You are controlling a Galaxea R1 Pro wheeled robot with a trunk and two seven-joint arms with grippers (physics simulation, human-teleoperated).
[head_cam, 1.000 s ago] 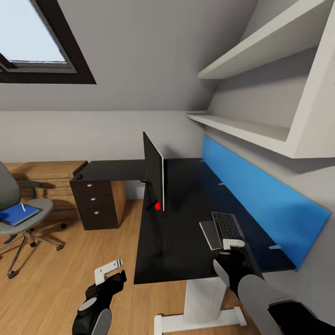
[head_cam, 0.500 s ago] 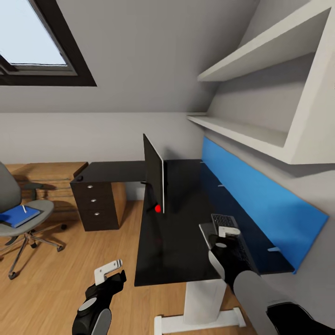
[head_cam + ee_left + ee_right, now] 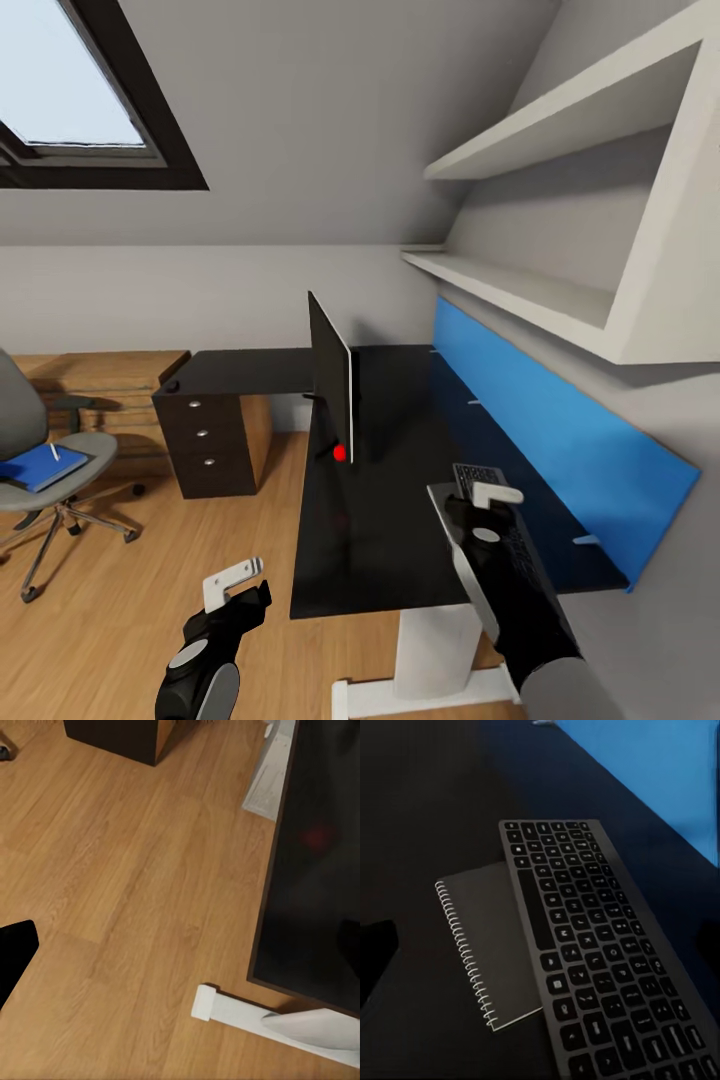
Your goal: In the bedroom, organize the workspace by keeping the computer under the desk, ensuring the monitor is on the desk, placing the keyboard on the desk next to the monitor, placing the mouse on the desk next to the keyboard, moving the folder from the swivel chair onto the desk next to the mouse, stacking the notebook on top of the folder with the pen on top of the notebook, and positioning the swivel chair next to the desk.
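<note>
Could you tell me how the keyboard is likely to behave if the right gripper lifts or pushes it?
The keyboard looks thin, flat and rigid, so it should probably lift without sagging. Its edge lies over the spiral notebook, so a push may well drag that along. The desk top looks smooth and glossy, so it would likely slide rather than tip.

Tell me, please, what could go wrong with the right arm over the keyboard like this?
1. The keyboard lies partly on the notebook; gripping or sliding either may drag the other.
2. The right gripper hangs over both, so a descent may catch the wrong one.
3. The monitor stands at the desk edge; a wide arm swing could tip it.
</note>
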